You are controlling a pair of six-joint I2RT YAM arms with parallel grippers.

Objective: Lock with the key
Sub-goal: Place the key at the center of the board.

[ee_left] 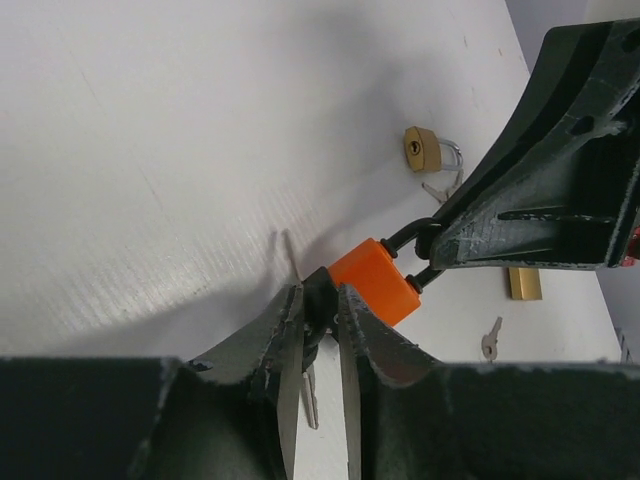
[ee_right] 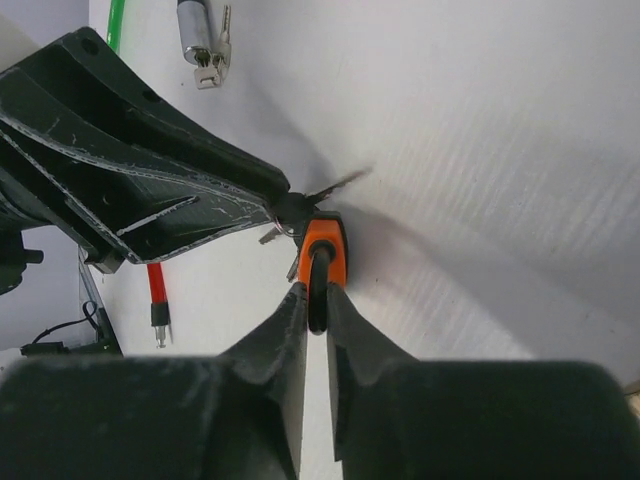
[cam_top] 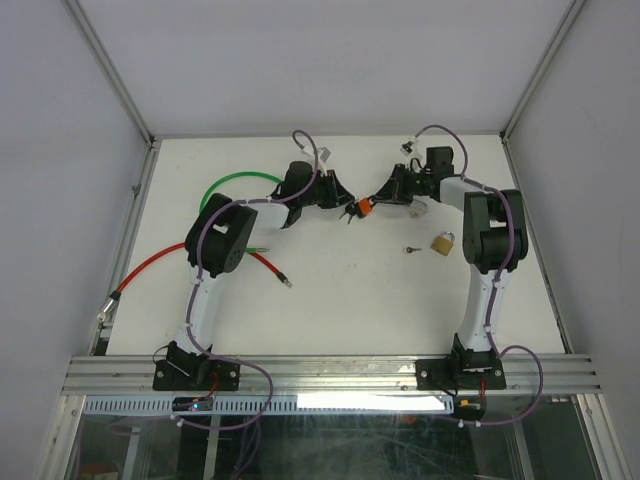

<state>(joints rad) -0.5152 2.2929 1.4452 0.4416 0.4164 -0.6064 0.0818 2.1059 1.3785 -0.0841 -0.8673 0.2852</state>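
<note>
An orange padlock with a black shackle hangs between my two grippers above the middle back of the table. My left gripper is shut on the black head of a key that sits at the lock's base. Spare keys dangle under it. My right gripper is shut on the black shackle above the orange body. In the left wrist view the right gripper pinches the shackle ends.
A brass padlock and a loose key lie to the right near the right arm. A silver cylinder lock lies at the back. A red cable and a green cable lie on the left.
</note>
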